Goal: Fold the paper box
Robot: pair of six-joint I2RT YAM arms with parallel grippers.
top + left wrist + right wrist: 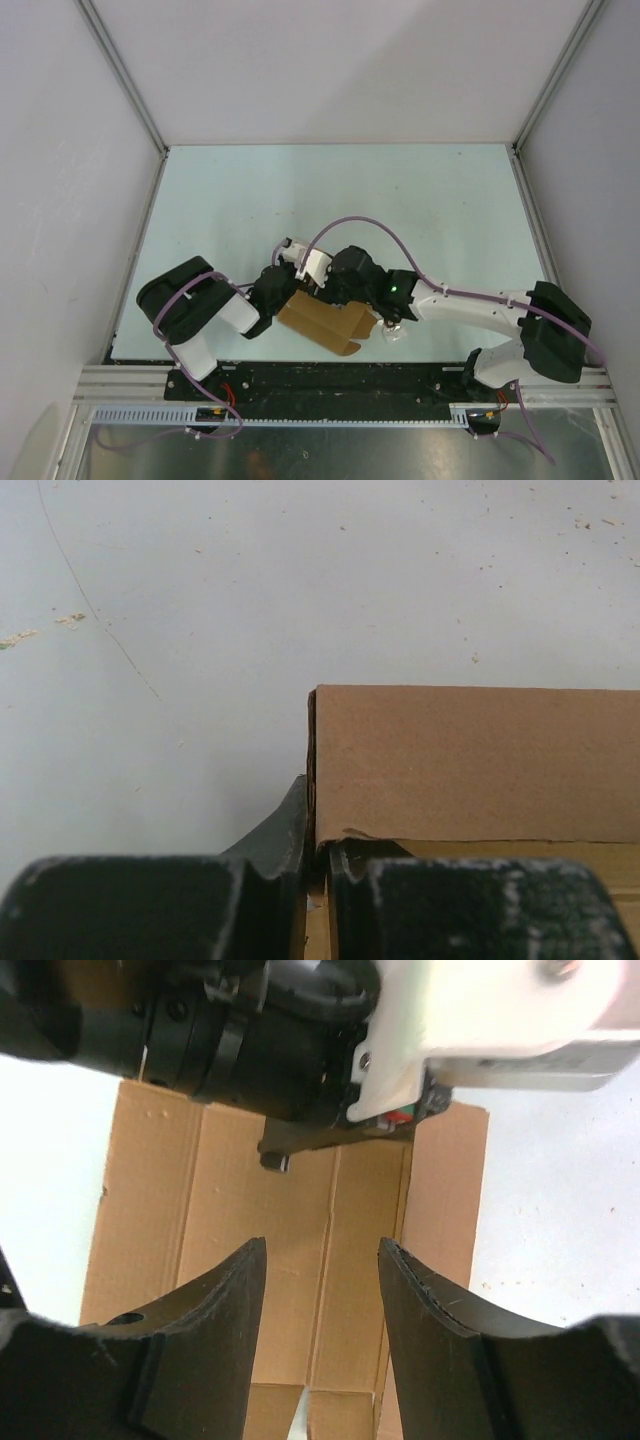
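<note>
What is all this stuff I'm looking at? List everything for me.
paper box: one, brown cardboard, partly folded, on the table near the front edge, between the two arms
small object: one, white-grey, on the table beside the box on the right arm's side; too small to identify
table: one, pale green, filling the enclosure floor
walls: white panels at the back and both sides
cables: purple, looping over the arms
left arm: one, black and white, front left
right arm: one, black and white, front right
left gripper: black, shut on an edge of the box
right gripper: black, open, over the box's flat panel
</note>
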